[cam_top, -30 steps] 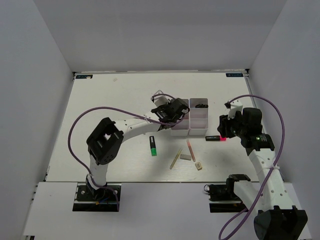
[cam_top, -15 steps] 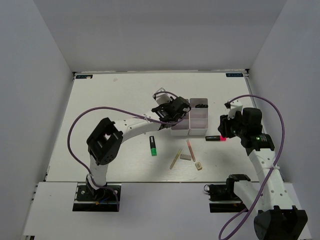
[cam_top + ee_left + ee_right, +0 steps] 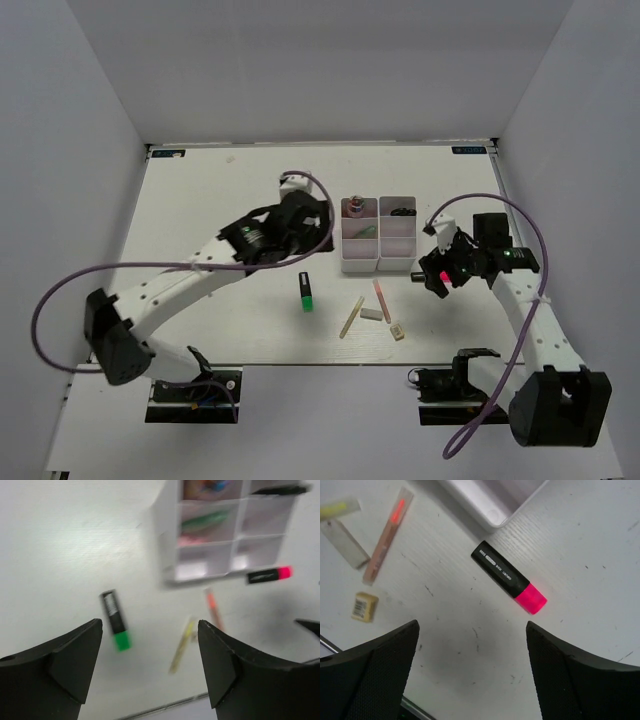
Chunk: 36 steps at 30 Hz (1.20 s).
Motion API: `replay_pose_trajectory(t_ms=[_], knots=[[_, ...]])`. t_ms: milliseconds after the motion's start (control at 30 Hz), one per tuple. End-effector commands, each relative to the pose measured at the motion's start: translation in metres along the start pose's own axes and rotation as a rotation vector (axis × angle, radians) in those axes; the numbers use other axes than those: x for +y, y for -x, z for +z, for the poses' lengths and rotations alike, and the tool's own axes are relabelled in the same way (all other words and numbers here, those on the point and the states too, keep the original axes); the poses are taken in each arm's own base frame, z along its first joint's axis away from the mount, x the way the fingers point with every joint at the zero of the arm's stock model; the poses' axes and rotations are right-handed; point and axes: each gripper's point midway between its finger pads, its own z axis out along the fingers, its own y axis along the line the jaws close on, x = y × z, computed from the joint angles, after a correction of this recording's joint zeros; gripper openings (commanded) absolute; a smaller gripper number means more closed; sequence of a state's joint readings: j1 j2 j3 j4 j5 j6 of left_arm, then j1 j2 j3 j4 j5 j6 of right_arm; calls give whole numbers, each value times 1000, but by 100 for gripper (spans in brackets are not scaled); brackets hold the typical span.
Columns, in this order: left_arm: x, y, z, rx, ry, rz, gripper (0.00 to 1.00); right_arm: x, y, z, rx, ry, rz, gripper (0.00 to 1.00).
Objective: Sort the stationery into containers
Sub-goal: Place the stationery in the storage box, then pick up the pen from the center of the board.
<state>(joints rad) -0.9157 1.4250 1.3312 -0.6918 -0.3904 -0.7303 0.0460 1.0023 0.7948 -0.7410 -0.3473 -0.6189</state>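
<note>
The containers (image 3: 378, 262) stand mid-table. Black-handled scissors (image 3: 280, 489) lie in one far bin, a mint-green marker (image 3: 204, 519) in a left bin and something pink (image 3: 192, 541) just in front of it. A black-green marker (image 3: 306, 291), cream stick (image 3: 350, 317), pink stick (image 3: 381, 298), grey eraser (image 3: 371, 313) and tan eraser (image 3: 398, 332) lie on the table in front. My left gripper (image 3: 305, 228) hangs open and empty left of the bins, above the table (image 3: 149, 627). My right gripper (image 3: 472, 627) is open, just short of the black-pink marker (image 3: 509, 576).
The white table (image 3: 220, 200) is walled on three sides. Its front edge (image 3: 330, 364) runs just in front of the loose stationery. In the right wrist view a container corner (image 3: 490, 500) sits close above the black-pink marker. Purple cables loop off both arms.
My left gripper has pulled back leftward from the bins and opened. My right gripper has swung down over the black-pink marker and opened wide.
</note>
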Motion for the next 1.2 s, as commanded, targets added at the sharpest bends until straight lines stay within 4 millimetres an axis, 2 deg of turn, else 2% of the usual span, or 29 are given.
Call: replay_pose_trajectory(t_ms=[0,33,67,100,133,167,233,300,333,367,400,433,500,533,600,633,800,833,933,1000,1167], knots=[[83,-62,-22,296,92,176,88,-3,-10,0,55,91,-209,87],[92,-67,-25,315,92,195,90,-8,-11,2,55,91,-277,84],[113,-82,-28,351,117,180,90,-7,-15,7,61,104,-303,69],[119,-77,-32,318,93,170,90,-12,-16,11,42,113,-296,52],[127,-76,-32,310,91,155,90,-14,-19,14,37,134,-399,35],[136,-86,-36,303,71,143,90,-13,-20,20,14,146,-425,21],[146,-86,-35,293,60,113,91,-11,-25,29,-8,199,-549,22],[155,-94,-38,301,57,111,91,-17,-15,27,-28,204,-580,31],[161,-96,-37,307,58,98,91,-9,-23,30,-13,277,-540,33],[163,-96,-38,305,54,106,91,-10,-22,29,-11,296,-559,35],[169,-99,-37,311,65,100,91,-21,-7,24,-24,275,-575,40],[172,-100,-36,311,62,99,91,-16,-19,28,17,346,-517,43],[169,-102,-37,320,29,84,91,-24,-13,26,32,369,-528,47],[170,-102,-37,313,25,79,91,-25,-15,28,43,386,-513,59],[168,-100,-37,302,4,66,91,-33,-11,30,47,379,-527,61],[171,-98,-37,301,4,53,91,-36,-10,32,48,378,-522,76],[175,-102,-36,312,-17,2,91,-37,-18,45,39,408,-563,76],[175,-103,-37,315,-24,-6,91,-32,-25,48,44,429,-574,76],[176,-102,-36,314,-27,-13,91,-37,-32,63,24,397,-618,75],[176,-103,-35,317,-26,-16,91,-45,-30,72,-4,351,-654,75],[177,-103,-35,318,-21,-18,91,-52,-34,84,-11,333,-669,75]])
